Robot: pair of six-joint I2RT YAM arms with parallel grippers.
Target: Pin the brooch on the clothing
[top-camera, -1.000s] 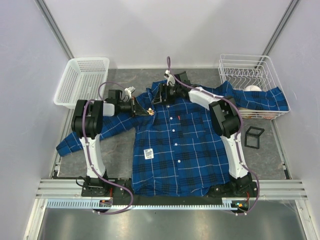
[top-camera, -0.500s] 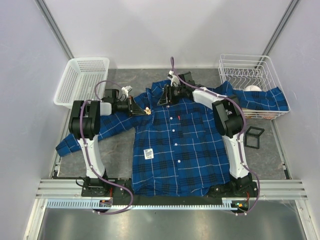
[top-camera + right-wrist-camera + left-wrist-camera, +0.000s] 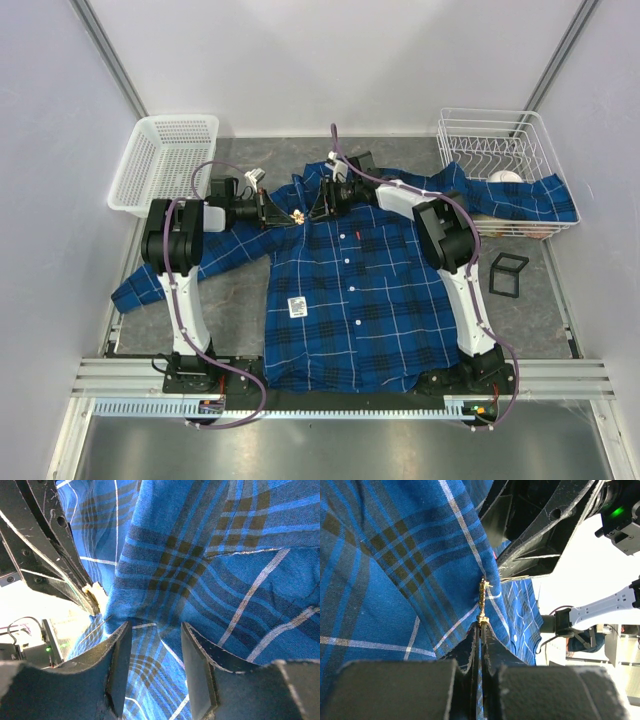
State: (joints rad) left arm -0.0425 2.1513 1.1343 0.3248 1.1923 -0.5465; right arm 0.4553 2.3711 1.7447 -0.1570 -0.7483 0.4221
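Observation:
The blue plaid shirt lies spread flat, collar at the far end. My left gripper is shut on the small gold brooch and holds it against the shirt's left shoulder near the collar. In the left wrist view the brooch sticks out from the shut fingertips and touches the shirt. My right gripper is just right of the brooch, open, with a raised fold of the shirt between its fingers. A thin pin shows beside that finger.
A white plastic basket stands at the back left. A white wire rack at the back right holds the shirt's right sleeve. A small black frame lies right of the shirt. The white square tag is on the shirt front.
My left gripper has shifted the brooch slightly toward the collar. My right gripper has moved down a little, closer to the shirt.

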